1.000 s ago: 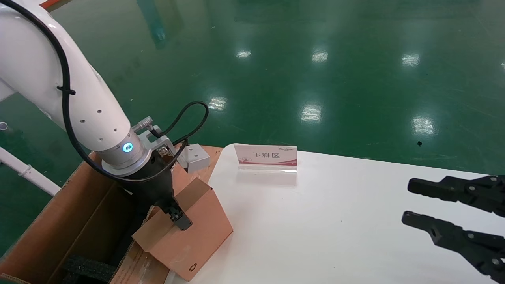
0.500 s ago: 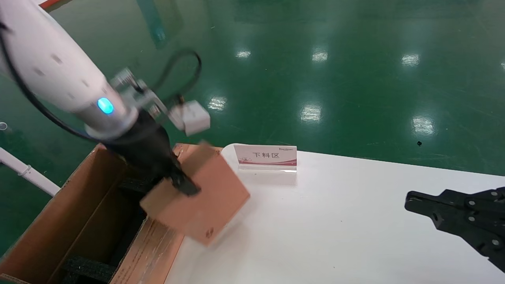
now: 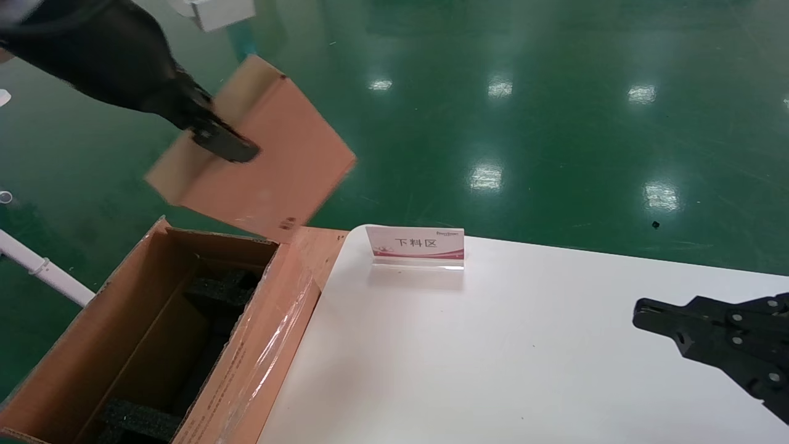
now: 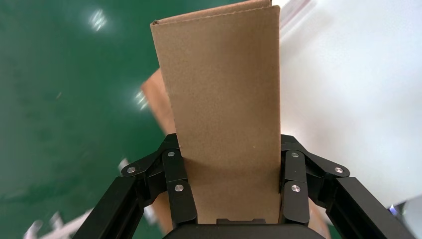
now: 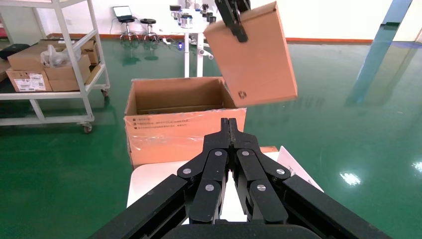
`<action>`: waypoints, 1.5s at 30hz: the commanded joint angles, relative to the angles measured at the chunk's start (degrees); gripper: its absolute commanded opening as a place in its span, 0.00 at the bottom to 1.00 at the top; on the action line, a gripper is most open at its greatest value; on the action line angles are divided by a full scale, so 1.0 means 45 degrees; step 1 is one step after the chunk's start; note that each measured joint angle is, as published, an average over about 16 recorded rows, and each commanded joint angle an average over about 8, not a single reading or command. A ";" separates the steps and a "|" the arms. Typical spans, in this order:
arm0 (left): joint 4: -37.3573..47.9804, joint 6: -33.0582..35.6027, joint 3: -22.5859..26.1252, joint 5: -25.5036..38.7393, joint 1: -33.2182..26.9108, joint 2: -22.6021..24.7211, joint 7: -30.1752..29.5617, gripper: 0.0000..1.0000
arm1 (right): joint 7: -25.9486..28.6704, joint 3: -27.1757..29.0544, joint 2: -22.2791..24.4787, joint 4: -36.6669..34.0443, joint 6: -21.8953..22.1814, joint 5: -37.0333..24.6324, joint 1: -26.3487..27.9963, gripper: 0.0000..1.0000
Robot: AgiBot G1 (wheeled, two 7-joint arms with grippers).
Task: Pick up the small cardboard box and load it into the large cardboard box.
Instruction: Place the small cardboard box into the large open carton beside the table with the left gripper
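Small cardboard box point(image 3: 265, 166) clamped betw. left gripper point(image 3: 222, 143) fingers point(image 4: 181, 191), tilted, above large cardboard box point(image 3: 61, 364); right gripper point(image 5: 228, 124) fingers closed, empty.

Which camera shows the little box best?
The right wrist view: the small cardboard box shows whole, hanging from the left gripper over the large cardboard box. The head view shows it tilted. The left wrist view shows only one narrow face between the fingers.

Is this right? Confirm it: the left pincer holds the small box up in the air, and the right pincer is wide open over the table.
Not quite. The right pincer is shut, as the right wrist view shows. The left pincer does hold the small box in the air, above the large box.
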 commanded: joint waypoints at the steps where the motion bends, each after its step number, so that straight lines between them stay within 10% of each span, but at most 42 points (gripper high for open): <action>1: 0.0043 0.0098 0.0631 -0.0027 -0.0757 0.0246 -0.0056 0.00 | -0.0001 -0.0002 0.0001 0.0000 0.0001 0.0001 0.0000 0.00; 10: 0.0257 0.0108 0.4566 -0.1468 -0.2528 0.0579 -0.0483 0.00 | -0.0004 -0.0009 0.0004 0.0000 0.0004 0.0006 0.0002 1.00; 26: 0.0464 -0.0212 0.7455 -0.1789 -0.2354 -0.1429 -0.0354 0.00 | -0.0011 -0.0021 0.0009 0.0000 0.0009 0.0015 0.0005 1.00; 45: 0.0855 -0.1049 0.7713 -0.0568 -0.1470 -0.3983 0.0102 0.00 | -0.0018 -0.0036 0.0015 0.0000 0.0015 0.0024 0.0008 1.00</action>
